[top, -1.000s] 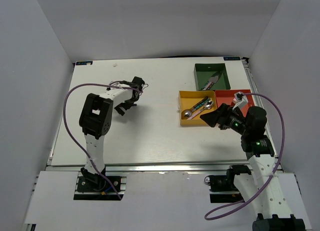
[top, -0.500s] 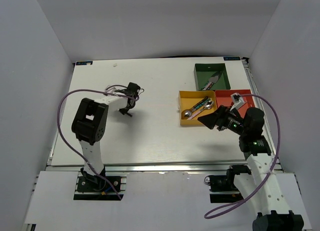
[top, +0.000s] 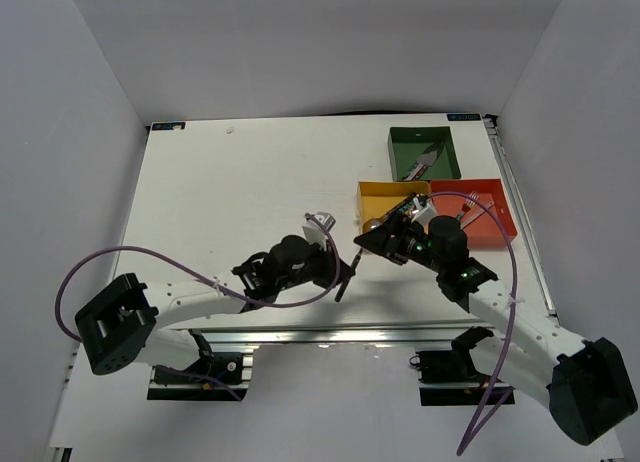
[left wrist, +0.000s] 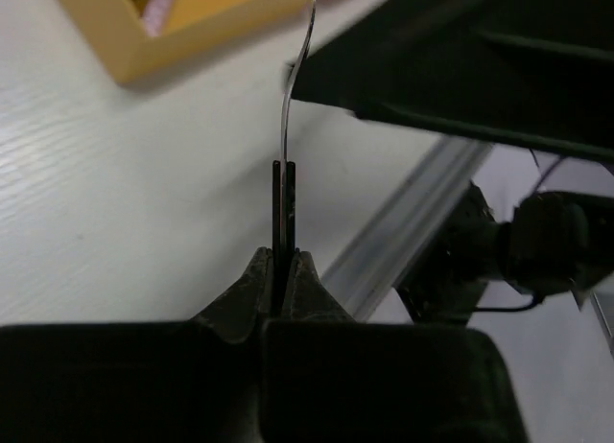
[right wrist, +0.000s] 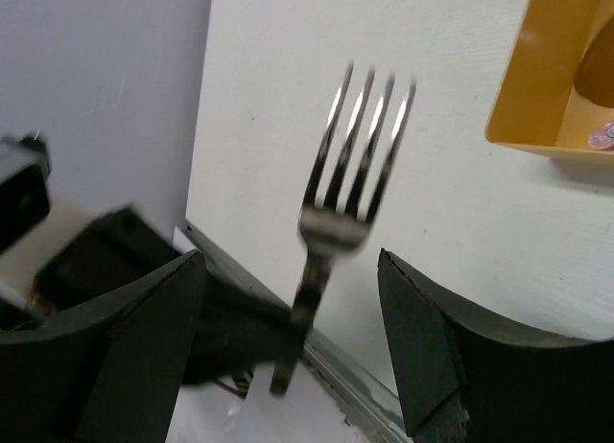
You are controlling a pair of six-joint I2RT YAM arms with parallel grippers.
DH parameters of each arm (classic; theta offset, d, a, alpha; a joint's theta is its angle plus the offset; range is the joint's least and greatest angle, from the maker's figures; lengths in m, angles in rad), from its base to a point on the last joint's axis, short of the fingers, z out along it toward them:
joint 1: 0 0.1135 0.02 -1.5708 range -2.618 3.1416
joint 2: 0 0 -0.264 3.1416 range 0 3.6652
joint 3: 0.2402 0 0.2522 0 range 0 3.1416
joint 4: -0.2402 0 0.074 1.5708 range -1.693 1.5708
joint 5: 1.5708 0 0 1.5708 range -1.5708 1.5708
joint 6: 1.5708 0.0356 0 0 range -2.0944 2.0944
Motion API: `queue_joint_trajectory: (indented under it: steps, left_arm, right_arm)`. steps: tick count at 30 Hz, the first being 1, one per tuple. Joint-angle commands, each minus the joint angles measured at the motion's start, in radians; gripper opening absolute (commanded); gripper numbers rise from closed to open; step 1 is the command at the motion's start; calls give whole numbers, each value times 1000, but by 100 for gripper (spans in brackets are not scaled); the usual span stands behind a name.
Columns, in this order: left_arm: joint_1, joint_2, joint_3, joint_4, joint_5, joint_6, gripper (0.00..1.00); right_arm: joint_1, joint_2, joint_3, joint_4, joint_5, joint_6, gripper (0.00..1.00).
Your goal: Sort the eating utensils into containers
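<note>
A fork [top: 342,287] with a black handle is pinched aslant in my left gripper [top: 338,272], near the table's front centre. In the left wrist view the jaws [left wrist: 284,256] are shut on the handle seen edge-on, and the fork [left wrist: 288,127] curves upward. My right gripper [top: 372,240] is open, its fingers either side of the fork [right wrist: 350,174] without touching it. The right gripper [right wrist: 290,261] has wide gaps on both sides. The yellow container [top: 385,188] holds spoons, the green container [top: 397,154] a knife, and the red container [top: 492,227] lies beside them.
The yellow tray's corner [left wrist: 192,31] lies just past the fork, also seen at the upper right of the right wrist view as a yellow wall [right wrist: 552,69]. The table's metal front rail [top: 330,334] runs close below both grippers. A purple cable [top: 100,257] loops off the left arm.
My left gripper shut on the fork at the table's left middle and carried it right to the front centre. The right arm swung left, bringing its open fingers around the fork.
</note>
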Motion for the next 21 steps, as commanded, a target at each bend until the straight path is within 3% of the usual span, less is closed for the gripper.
queue_joint_trajectory:
  steps: [1, 2, 5, 7, 8, 10, 11, 12, 18, 21]
  left_arm:
    - [-71, -26, -19, 204, 100, 25, 0]
    - [-82, -24, -16, 218, 101, 17, 0]
    - [-97, -33, -1, 248, 74, 8, 0]
    - [-99, -40, 13, 206, 34, 14, 0]
    - [-99, -40, 21, 190, 19, 14, 3]
    - [-99, -43, 31, 166, -13, 21, 36]
    - [-99, -55, 42, 131, -49, 21, 61]
    - [-99, -66, 45, 115, -63, 23, 98]
    - [-99, -185, 35, -55, -222, 25, 98]
    - [-99, -282, 59, -233, -332, 6, 98]
  right_arm:
    - [95, 86, 86, 33, 254, 56, 74]
    - [120, 96, 99, 16, 271, 55, 72]
    - [161, 96, 85, 1, 358, 76, 45]
    - [175, 70, 74, 16, 369, 79, 0]
    - [178, 70, 71, 16, 369, 79, 0]
    - [178, 45, 71, 12, 395, 69, 0]
    - [178, 41, 85, -20, 401, 58, 0]
    - [174, 33, 97, -45, 435, 21, 0]
    - [56, 31, 157, -126, 455, -48, 0]
    - [-108, 47, 213, -189, 451, -137, 0]
